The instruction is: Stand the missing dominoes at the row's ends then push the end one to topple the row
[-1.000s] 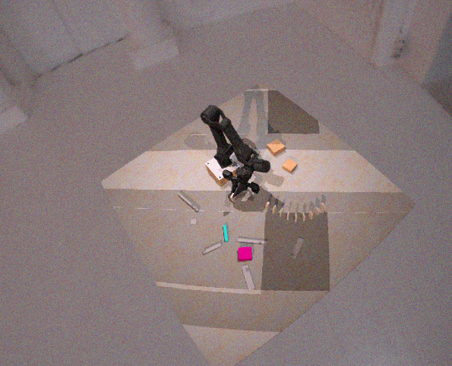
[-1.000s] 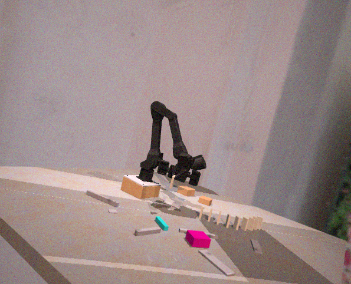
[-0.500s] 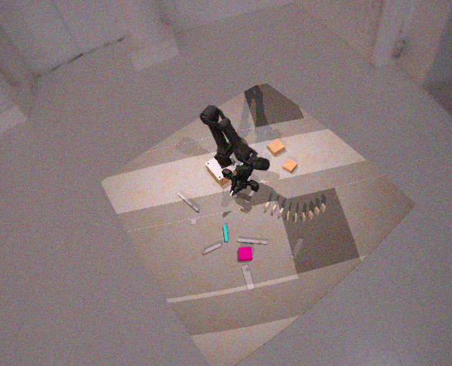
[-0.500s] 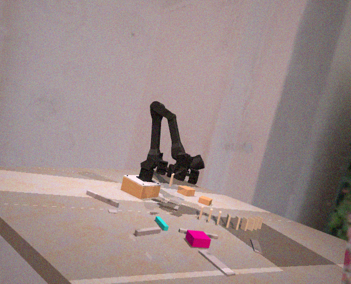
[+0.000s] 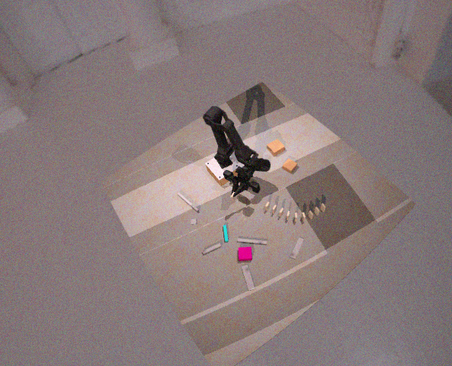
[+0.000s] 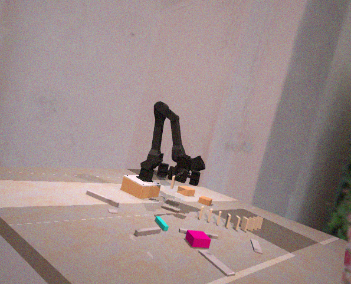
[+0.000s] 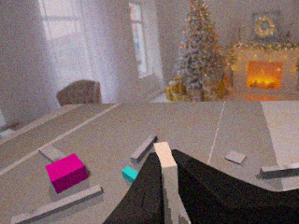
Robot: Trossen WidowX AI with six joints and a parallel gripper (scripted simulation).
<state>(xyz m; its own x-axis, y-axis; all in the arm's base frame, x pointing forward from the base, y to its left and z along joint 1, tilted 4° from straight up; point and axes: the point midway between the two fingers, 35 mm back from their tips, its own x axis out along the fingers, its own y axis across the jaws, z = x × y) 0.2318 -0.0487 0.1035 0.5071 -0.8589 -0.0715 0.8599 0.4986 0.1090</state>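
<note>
My gripper [image 5: 234, 192] [image 6: 173, 178] [image 7: 163, 159] is shut on a pale wooden domino [image 5: 232, 194] [image 6: 172, 182] [image 7: 170, 175]. The domino is held above the table, in front of the robot's base and apart from the row. In the wrist view it sticks up between the black fingertips. Several pale dominoes stand upright in a curved row to the right of my gripper. One end domino [image 5: 266, 205] [image 6: 201, 213] is nearest my gripper; the other end domino [image 5: 323, 206] [image 6: 260, 223] is at the far right. The wrist view does not show the row.
A magenta block [image 5: 244, 253] [image 6: 197, 238] [image 7: 66, 173] and a teal bar [image 5: 226, 233] [image 6: 161, 223] [image 7: 130, 174] lie in front. Several grey strips lie around them. Two orange blocks [image 5: 276, 147] [image 6: 204, 200] sit behind the row. A small grey tile [image 5: 193, 222] [image 6: 112, 210] [image 7: 235, 157] lies left.
</note>
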